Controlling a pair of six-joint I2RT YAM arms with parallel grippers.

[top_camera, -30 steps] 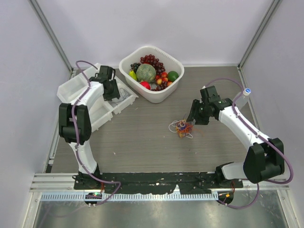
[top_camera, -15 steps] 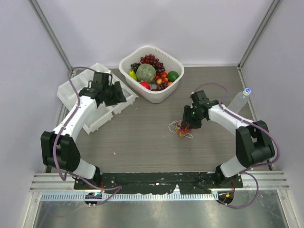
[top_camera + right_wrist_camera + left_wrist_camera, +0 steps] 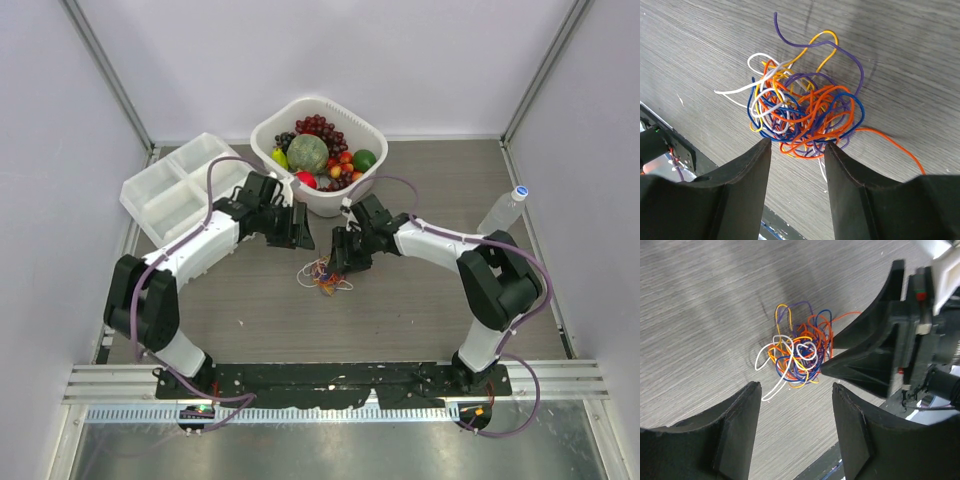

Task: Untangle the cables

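Note:
The cables lie in one small tangle of orange, blue, purple, yellow and white loops on the wooden tabletop, in front of the basket. My left gripper hangs just up and left of them, open and empty. In the left wrist view the cables sit beyond its spread fingertips, with the right gripper at their right side. My right gripper is at the tangle's right edge. It is open in the right wrist view, and the cables lie just past its tips, with nothing between them.
A white basket full of fruit stands behind the grippers. A white compartment tray sits at the back left. A clear water bottle stands at the right. A black rail runs along the near table edge.
The tangle has shifted left across the table, and the right gripper moved left with it. The left arm swung from the tray to the centre, and its jaws opened wider.

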